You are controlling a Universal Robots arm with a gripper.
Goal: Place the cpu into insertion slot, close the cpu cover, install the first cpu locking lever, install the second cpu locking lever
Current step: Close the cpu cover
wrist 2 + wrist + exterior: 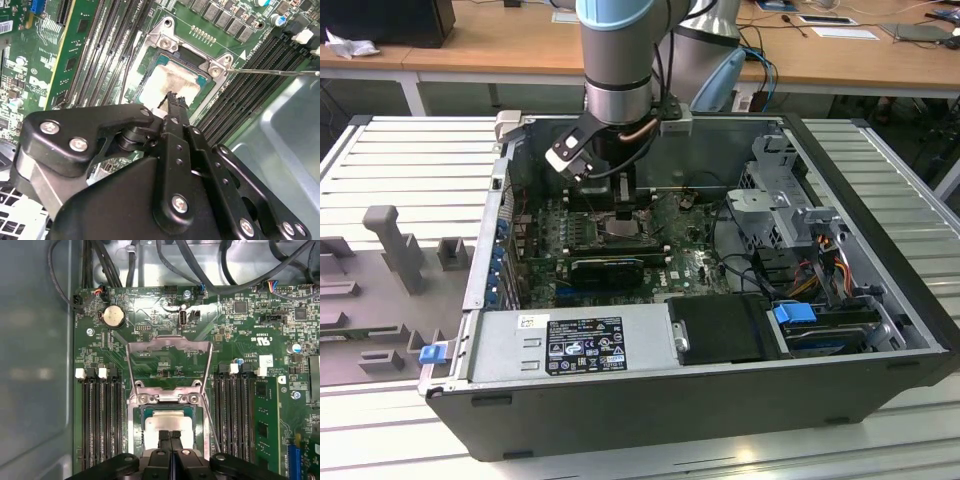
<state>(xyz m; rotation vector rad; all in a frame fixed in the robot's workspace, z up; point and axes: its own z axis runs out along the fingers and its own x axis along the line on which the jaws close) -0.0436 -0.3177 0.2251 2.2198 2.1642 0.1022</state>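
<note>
Open black computer case (720,410) on a grey metal desk (410,150). In the exterior view the black hand (623,220) is inside, twelve o'clock of the grey power-supply box (570,345), fingers (164,439) pinched narrow over the pale silvery square cpu (165,421) seated in the metal-rimmed insertion slot (133,430); silvery frame cpu cover (167,343) open.

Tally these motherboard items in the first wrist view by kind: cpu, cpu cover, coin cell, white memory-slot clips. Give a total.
cpu: 1
cpu cover: 1
coin cell: 1
white memory-slot clips: 4
Total: 7
</note>
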